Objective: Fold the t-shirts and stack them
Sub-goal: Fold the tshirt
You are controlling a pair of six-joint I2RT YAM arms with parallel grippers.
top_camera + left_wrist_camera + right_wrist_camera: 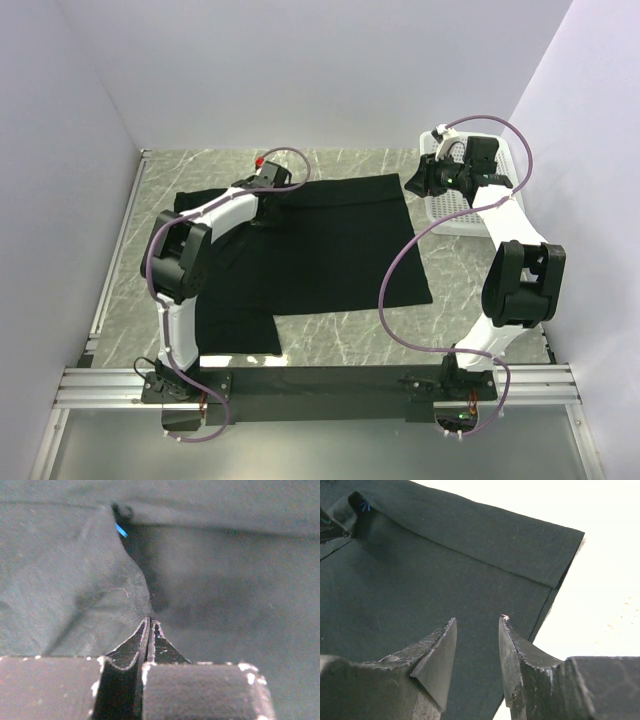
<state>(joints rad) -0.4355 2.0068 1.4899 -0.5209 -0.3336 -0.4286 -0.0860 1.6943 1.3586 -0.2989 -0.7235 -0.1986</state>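
White walls (300,70) close in a grey marble-patterned table (340,345), where a black t-shirt (330,250) lies spread across the middle, one short sleeve reaching toward the near-left and its far edge running almost the width of the cloth. The left arm stretches over the shirt's far-left part, and its left gripper (268,185) sits down on the fabric there. Seen from the left wrist, the jaws are pressed together on a raised ridge of the black cloth, which climbs to the tips and creases around them (150,625). A sliver of light-blue print (121,530) shows in a dark pocket behind that ridge. At the shirt's far-right corner the right gripper (415,182) hangs well above the cloth, its jaws standing apart with nothing between them. The right wrist view (477,620) looks past them to a band of fabric folded over along the far edge, with the small blue starburst logo (365,505) tucked under the fold at far left. A white perforated basket (455,215) stands just behind the right gripper against the right wall, clear of the shirt. Purple cables (400,270) loop from both arms — one draped over the shirt's right side.
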